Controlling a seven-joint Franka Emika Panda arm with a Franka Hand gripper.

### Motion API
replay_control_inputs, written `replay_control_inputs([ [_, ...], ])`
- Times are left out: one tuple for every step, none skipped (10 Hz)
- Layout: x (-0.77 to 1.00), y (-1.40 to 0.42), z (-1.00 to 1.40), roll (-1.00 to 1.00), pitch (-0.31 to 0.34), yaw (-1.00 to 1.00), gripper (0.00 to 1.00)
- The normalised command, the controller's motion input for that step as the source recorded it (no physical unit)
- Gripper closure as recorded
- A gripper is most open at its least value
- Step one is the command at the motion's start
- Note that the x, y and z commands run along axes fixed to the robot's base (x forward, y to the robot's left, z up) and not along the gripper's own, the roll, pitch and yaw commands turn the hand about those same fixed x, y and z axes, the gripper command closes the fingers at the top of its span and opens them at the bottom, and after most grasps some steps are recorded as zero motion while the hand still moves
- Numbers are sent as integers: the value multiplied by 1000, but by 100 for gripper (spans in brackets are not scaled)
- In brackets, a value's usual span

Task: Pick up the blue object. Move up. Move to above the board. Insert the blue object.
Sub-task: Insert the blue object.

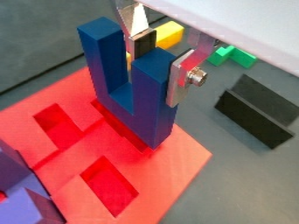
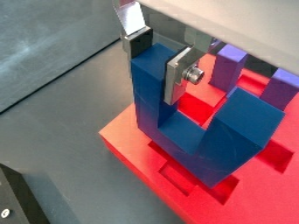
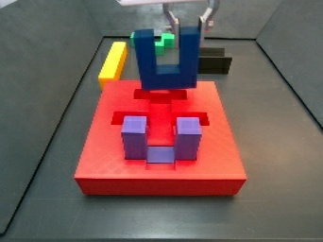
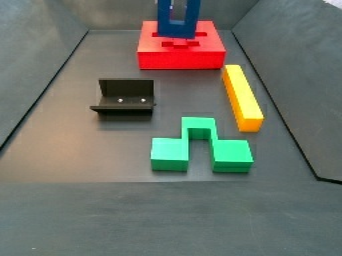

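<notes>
The blue object (image 1: 107, 74), a dark blue U-shaped block, is held prongs-up above the far end of the red board (image 1: 181, 166). Its base hangs above a recess there in both side views (image 3: 149, 61) (image 4: 175, 18). My gripper (image 1: 160, 63) is shut on one prong, with the dark pad in the U's gap and the silver plate on the prong's outer face. The same grip shows in the wrist view from the opposite side (image 2: 158, 61), where the block (image 2: 222, 131) hangs above the board (image 2: 128, 140). From the side, the fingers (image 3: 206, 17) come down over the right-hand prong.
A purple U-shaped block (image 3: 132, 132) stands in the near part of the board (image 3: 158, 175). Open recesses (image 1: 111, 185) lie below the blue block. A yellow bar (image 4: 241, 95), a green block (image 4: 197, 150) and the fixture (image 4: 124, 98) rest on the dark floor off the board.
</notes>
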Motion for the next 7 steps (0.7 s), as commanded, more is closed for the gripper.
replay_control_inputs([
  [-131, 0, -97, 100, 0, 0, 100],
  [-263, -3, 0, 33, -24, 23, 100],
  [-274, -100, 0, 79, -19, 134, 100],
  [-191, -140, 0, 97, -31, 314, 100],
  [-69, -129, 0, 64, -33, 334, 100],
  [0, -34, 0, 50, -20, 183, 100],
  [0, 0, 0, 59, -4, 217, 100],
])
